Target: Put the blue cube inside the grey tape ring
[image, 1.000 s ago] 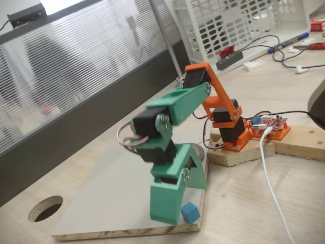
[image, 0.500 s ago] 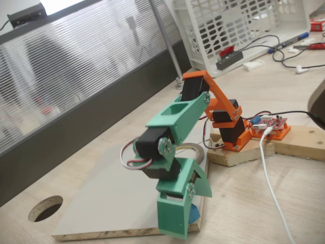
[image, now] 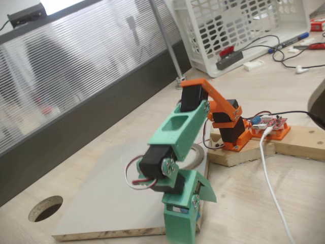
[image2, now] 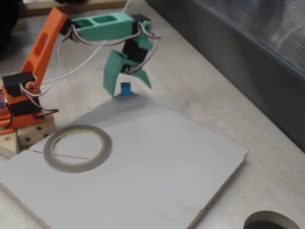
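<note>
The blue cube (image2: 126, 89) sits on the corner of the pale board (image2: 157, 157), small and upright. My green gripper (image2: 127, 88) is down over it, open, one jaw on each side and neither pressing it. In a fixed view the gripper (image: 194, 217) stands at the board's near right corner, and its broad jaw hides nearly all of the cube. The grey tape ring (image2: 102, 145) lies flat on the board near the orange base, several cube widths from the cube. In a fixed view the tape ring (image: 199, 151) peeks out behind the arm.
The orange base (image: 231, 129) stands on a wooden block with a white cable (image: 271, 173) running toward the front. A round hole (image: 45, 207) is cut in the table left of the board (image: 101, 193). A white basket (image: 238, 25) and loose items sit at the back.
The arm has dropped, bringing the open gripper down around the cube. The cube, in plain sight before, now sits behind the jaw.
</note>
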Action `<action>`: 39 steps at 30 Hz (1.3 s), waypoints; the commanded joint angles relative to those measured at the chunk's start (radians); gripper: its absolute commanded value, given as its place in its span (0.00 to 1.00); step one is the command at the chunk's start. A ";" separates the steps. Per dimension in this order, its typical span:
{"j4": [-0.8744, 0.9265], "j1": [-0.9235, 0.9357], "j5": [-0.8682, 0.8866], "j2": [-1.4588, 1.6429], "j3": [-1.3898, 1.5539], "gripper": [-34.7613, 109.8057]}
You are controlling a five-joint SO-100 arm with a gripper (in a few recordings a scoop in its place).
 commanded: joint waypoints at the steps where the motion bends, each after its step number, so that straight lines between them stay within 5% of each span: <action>1: 0.023 -0.015 0.009 0.012 -0.015 0.91; 21: -0.054 -0.015 0.002 -0.002 -0.015 0.90; 39: -0.064 -0.015 0.003 0.011 -0.222 0.49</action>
